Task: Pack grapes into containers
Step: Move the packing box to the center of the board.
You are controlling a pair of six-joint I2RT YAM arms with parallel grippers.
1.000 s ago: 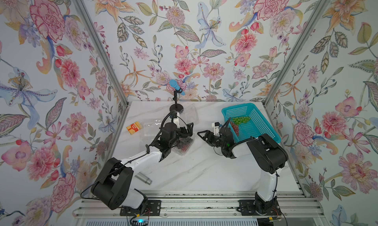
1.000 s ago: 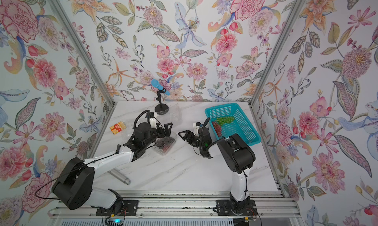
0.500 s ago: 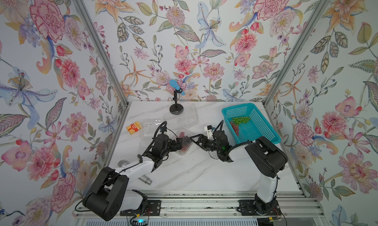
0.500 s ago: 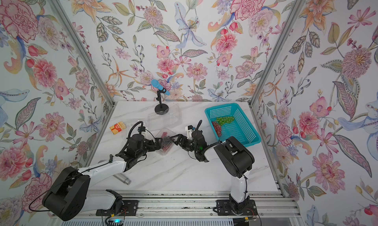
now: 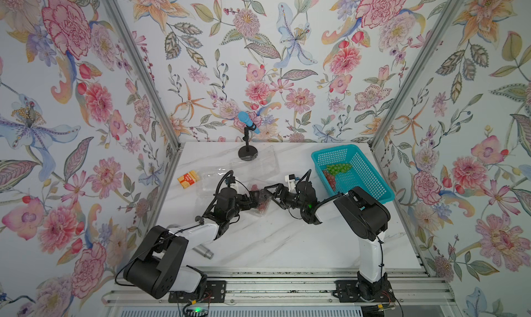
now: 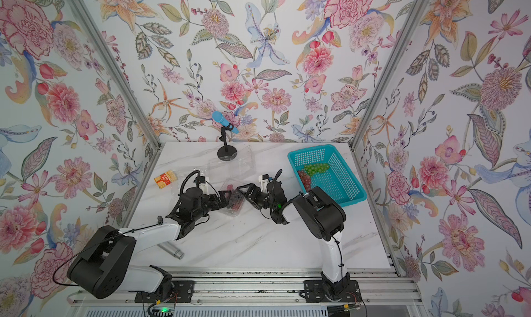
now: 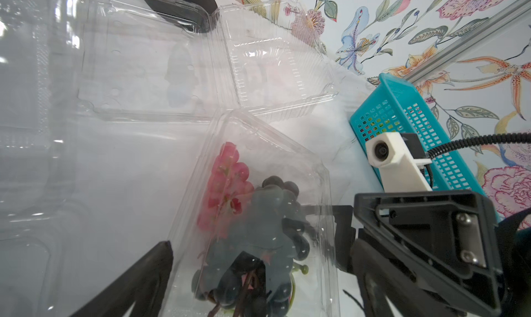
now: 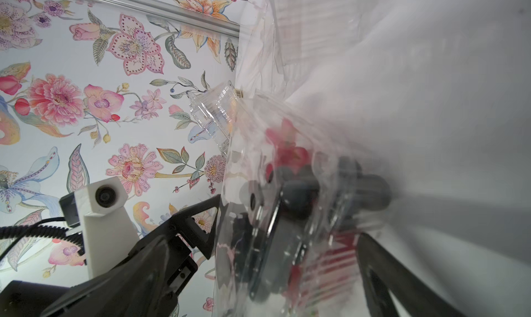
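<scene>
We have both claws around one clear box (image 7: 258,146) on the tabletop (image 5: 287,238). The left claw (image 5: 255,201) and the right claw (image 5: 268,198) face each other, fingers spread wide, with the box in between. We cannot tell if they squeeze it. Red grapes (image 7: 227,186) and dark grapes (image 7: 275,215) lie inside, and the lid looks down over them. To snap it shut well, we should press softly at the rim so the thin sides do not bend. The claws almost touch — there is little room. The teal basket (image 5: 370,183) sits just behind the right claw, and empty boxes (image 7: 275,63) lie past the left claw's tips.
</scene>
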